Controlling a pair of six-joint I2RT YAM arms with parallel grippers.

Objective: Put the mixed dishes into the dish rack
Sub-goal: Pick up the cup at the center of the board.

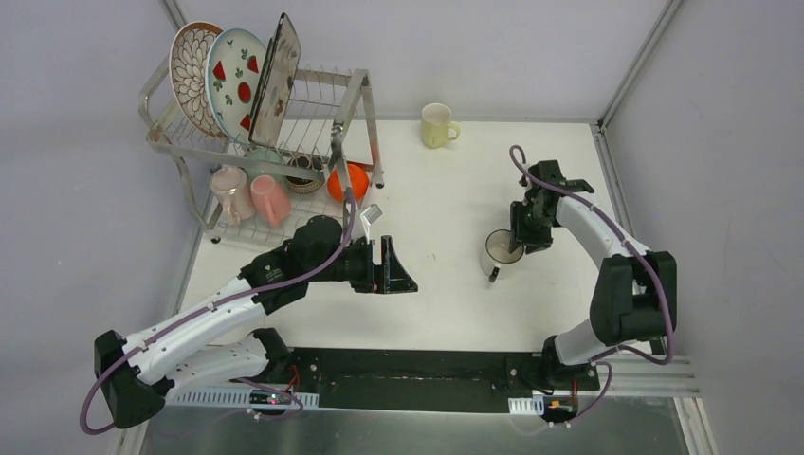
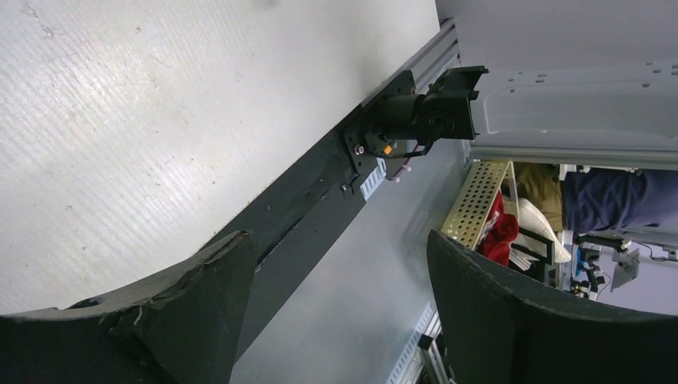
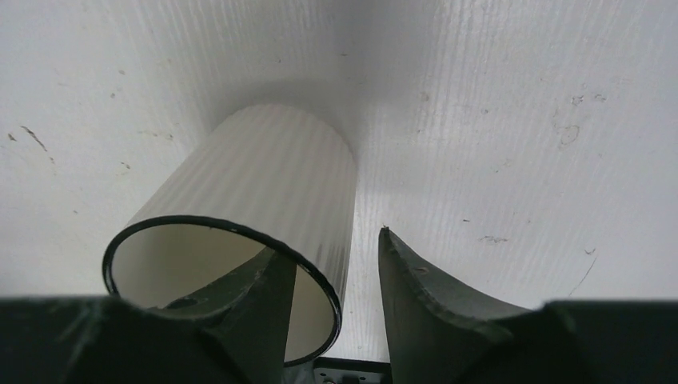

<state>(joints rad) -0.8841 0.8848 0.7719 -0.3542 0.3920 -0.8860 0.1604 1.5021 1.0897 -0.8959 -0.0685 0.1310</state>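
Note:
The dish rack [image 1: 358, 95] stands at the back left. Its upper tier holds the petal-pattern plate [image 1: 190, 76], the red-fruit plate [image 1: 235, 81] and the flowered square plate [image 1: 275, 81] on edge. Its lower tier holds the lilac mug [image 1: 230, 192], the pink mug [image 1: 270, 199], the brown bowl [image 1: 305, 171] and the orange bowl [image 1: 353, 180]. The yellow mug [image 1: 438, 125] stands on the table at the back. The white mug [image 1: 500, 248], black-rimmed [image 3: 264, 168], stands right of centre. My right gripper [image 1: 517, 242] [image 3: 334, 244] is closing, with one finger inside the mug and the other outside, a gap away from the wall. My left gripper [image 1: 393, 265] [image 2: 336, 236] is open and empty.
The white table [image 1: 446, 303] is walled at the back and both sides. A black mounting strip [image 1: 417, 370] runs along the near edge, also in the left wrist view [image 2: 304, 192]. The left arm lies across the table just in front of the rack.

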